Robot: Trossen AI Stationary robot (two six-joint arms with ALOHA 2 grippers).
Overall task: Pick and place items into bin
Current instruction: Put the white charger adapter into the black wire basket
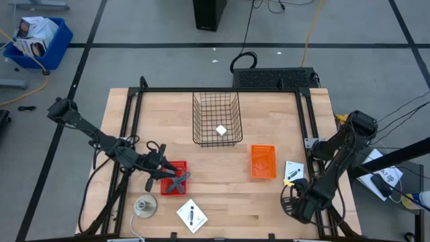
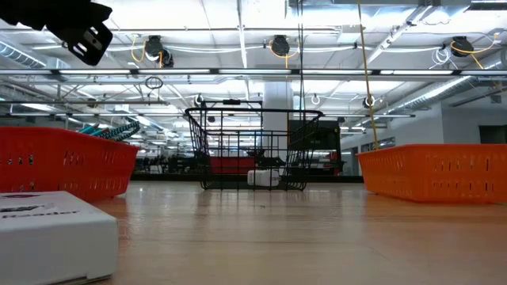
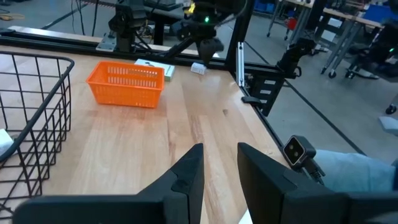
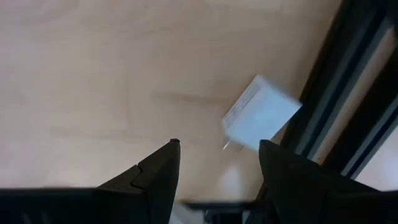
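Red tray (image 1: 175, 176) near the bench's (image 1: 222, 202) front-left edge sat under the left gripper (image 1: 164, 170), fingers parted, empty; right gripper (image 1: 295, 205) was moving, part open, at the front-right corner.

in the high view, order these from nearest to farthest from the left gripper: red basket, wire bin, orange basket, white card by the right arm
Measured from the left gripper:
1. red basket, right beside the fingertips, at the table's front left.
2. wire bin, at the middle back.
3. orange basket, right of centre.
4. white card, at the right edge beside the right arm.
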